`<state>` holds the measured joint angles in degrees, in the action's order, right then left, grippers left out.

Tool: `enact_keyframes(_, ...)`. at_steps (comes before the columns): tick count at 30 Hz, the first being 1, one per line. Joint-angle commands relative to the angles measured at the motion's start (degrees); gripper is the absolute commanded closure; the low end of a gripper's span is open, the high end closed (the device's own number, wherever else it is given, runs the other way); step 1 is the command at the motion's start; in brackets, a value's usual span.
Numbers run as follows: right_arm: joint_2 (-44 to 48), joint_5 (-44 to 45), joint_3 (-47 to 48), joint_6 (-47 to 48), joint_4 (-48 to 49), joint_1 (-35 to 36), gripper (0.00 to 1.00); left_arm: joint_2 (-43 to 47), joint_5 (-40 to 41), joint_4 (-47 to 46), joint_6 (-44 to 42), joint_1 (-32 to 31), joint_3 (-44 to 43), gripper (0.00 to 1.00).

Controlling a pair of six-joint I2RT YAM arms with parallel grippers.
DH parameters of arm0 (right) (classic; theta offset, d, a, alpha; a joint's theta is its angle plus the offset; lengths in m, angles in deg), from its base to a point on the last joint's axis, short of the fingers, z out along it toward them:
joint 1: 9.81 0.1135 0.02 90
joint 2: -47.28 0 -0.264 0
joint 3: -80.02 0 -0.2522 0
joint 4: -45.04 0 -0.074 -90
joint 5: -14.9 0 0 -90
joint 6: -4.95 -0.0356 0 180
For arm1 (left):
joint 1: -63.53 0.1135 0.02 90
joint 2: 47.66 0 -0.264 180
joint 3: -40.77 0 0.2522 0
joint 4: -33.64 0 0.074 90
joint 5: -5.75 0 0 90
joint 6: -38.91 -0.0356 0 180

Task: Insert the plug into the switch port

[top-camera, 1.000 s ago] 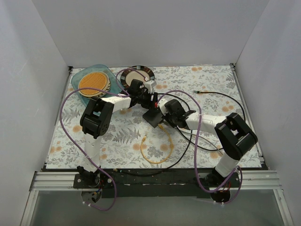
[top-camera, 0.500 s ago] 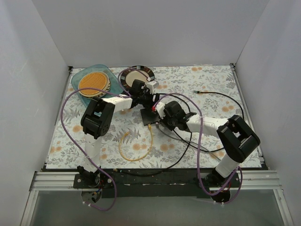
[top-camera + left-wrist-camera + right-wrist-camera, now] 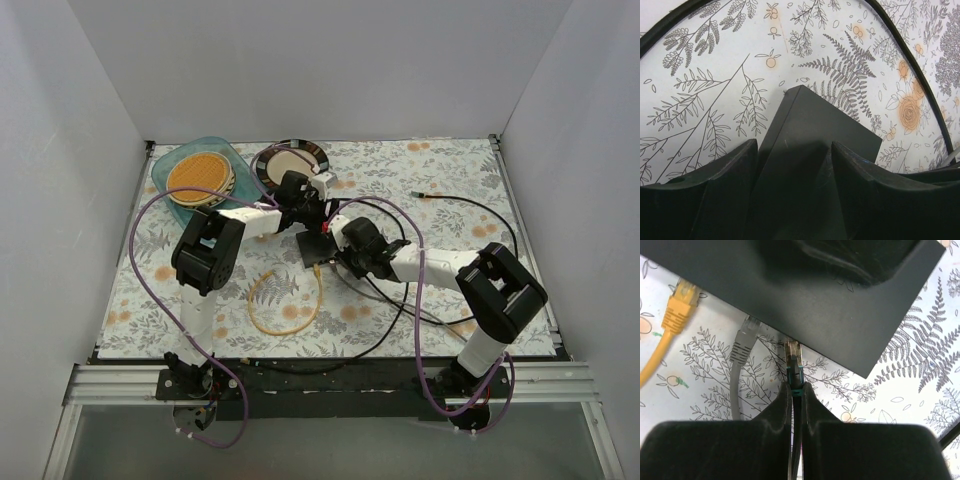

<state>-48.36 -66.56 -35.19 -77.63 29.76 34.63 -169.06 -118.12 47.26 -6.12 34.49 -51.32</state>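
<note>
Your left tool (image 3: pixel 794 149) grips the dark switch box (image 3: pixel 815 125) between its fingers. Your right tool (image 3: pixel 795 390) is clenched on a black-cable connector (image 3: pixel 792 352) whose tip touches the box's edge. The plug (image 3: pixel 679 302) on its yellow cable sits against that same edge, beside a grey connector (image 3: pixel 744 342).

Switch box (image 3: pixel 840 305): smooth matt dark-grey casing, looks like plastic, with a faint sheen on the top face.
Yellow plug (image 3: pixel 677 310): glossy yellow plastic boot, clear plastic tip.
Grey plug (image 3: pixel 744 340): dull grey plastic boot.
Held plug (image 3: pixel 793 355) in right gripper (image 3: pixel 796 390): clear plastic tip, metallic contacts, dark green boot.
Gripper fingers (image 3: pixel 715 450): matt black plastic.
Table cover (image 3: pixel 705 375): matt, smooth, floral print.
</note>
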Motion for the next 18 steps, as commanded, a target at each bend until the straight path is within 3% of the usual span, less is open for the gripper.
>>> enact_keyframes(1, 2.3, 11.7, 3.7, -4.6, 22.3, -1.0, 0.99, 3.7, -10.2, 8.7, 6.7, -6.3, 5.2, 0.42)
enact_keyframes(18, 5.4, 15.1, 0.3, -6.5, 26.9, 0.0, 0.99, 6.3, -9.0, 6.1, 11.3, -5.9, 11.4, 0.42)
